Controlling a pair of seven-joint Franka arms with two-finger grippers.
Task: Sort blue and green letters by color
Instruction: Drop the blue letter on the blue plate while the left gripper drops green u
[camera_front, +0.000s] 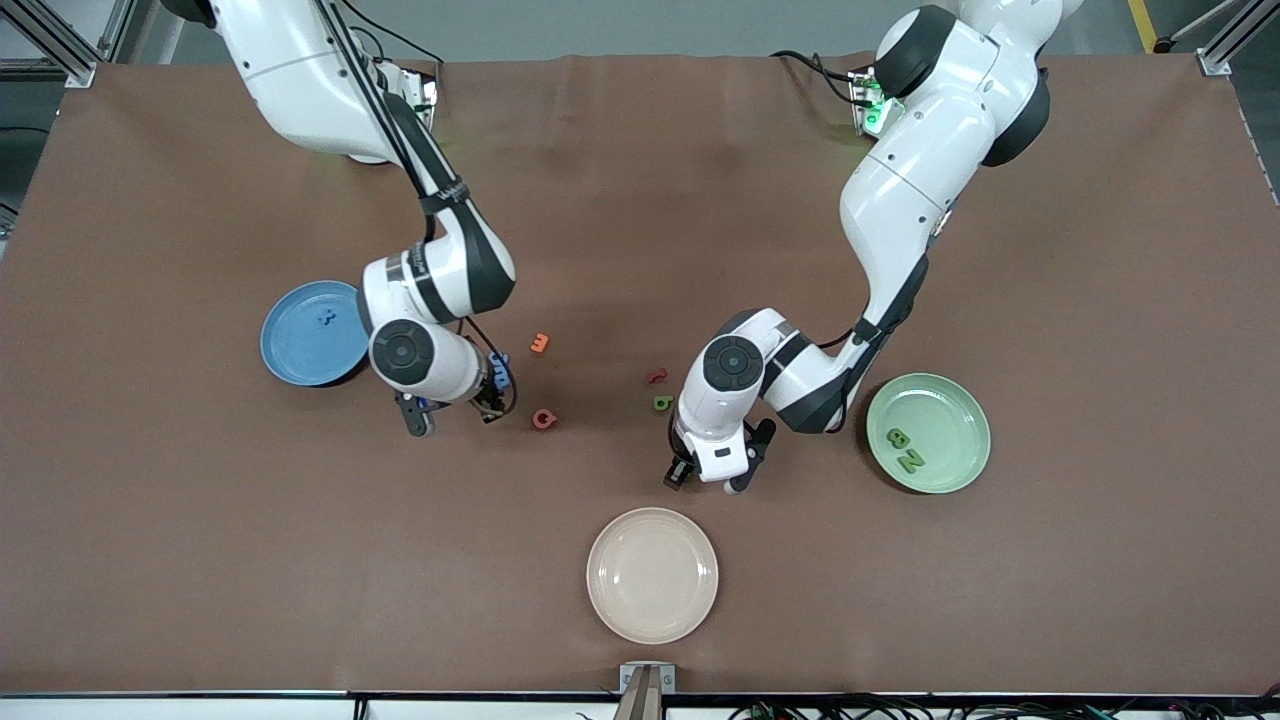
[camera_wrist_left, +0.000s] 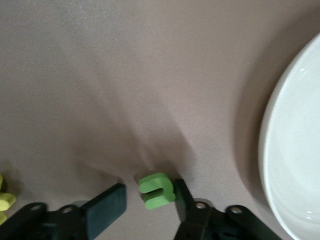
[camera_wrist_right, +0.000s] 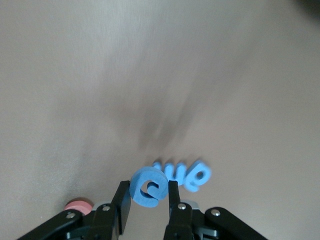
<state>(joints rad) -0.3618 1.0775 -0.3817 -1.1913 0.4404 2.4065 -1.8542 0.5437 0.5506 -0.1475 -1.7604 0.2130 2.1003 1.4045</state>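
These little letters look like foam: feather-light, a bit squashy, flat enough that a pinch across the thin edges is the sensible hold, and gentle, since too much squeeze would likely flick one away. Starting at the right arm's end of the tabletop, the blue plate (camera_front: 313, 333) carries one blue letter (camera_front: 325, 318). Just beside it the right gripper (camera_wrist_right: 149, 196) is low over the cloth, its fingers pinching a round blue letter (camera_wrist_right: 148, 187) across its sides, with two more blue ones (camera_wrist_right: 186, 174) lying touching in a row next to it. Near the middle lie an orange letter (camera_front: 540, 343), two red ones (camera_front: 544, 419) and a green one (camera_front: 663, 403). The cream plate (camera_front: 652, 574), by the edge nearest the front camera, is empty. The left gripper (camera_wrist_left: 148, 202) is down at the table, fingers part-spread either side of a green letter (camera_wrist_left: 156, 190), one finger touching it, the other apart. The green plate (camera_front: 928, 432) holds two green letters (camera_front: 905, 449).
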